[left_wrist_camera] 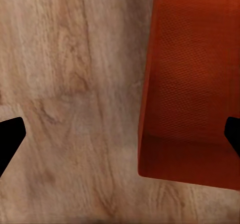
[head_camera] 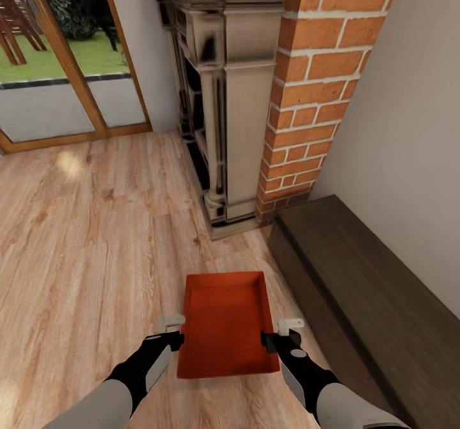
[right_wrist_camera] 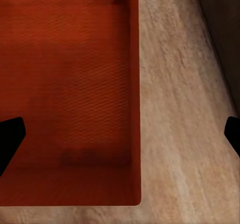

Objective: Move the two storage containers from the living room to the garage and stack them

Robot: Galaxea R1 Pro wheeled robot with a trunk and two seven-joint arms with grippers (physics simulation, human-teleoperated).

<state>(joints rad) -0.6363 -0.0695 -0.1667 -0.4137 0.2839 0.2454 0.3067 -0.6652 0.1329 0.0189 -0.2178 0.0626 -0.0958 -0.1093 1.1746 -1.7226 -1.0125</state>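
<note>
One orange-red storage container (head_camera: 227, 323) lies on the living room's light wood plank floor (head_camera: 96, 243), right in front of me, open side up and empty. My left gripper (head_camera: 171, 330) is open at the bin's left wall. In the left wrist view the gripper (left_wrist_camera: 120, 136) straddles that wall (left_wrist_camera: 150, 108), one black fingertip (left_wrist_camera: 10, 139) over the floor and the other over the bin. My right gripper (head_camera: 283, 332) is open at the right wall. Its wrist view has the gripper (right_wrist_camera: 120, 136) straddling that wall (right_wrist_camera: 134, 83) the same way. The second container is out of view.
A dark low cabinet (head_camera: 370, 288) runs along the white wall just right of the bin. The red brick fireplace (head_camera: 306, 96) with its carved surround (head_camera: 230, 109) stands ahead. A glass door with a wood frame (head_camera: 57, 71) is at the far left. Open plank floor lies to the left.
</note>
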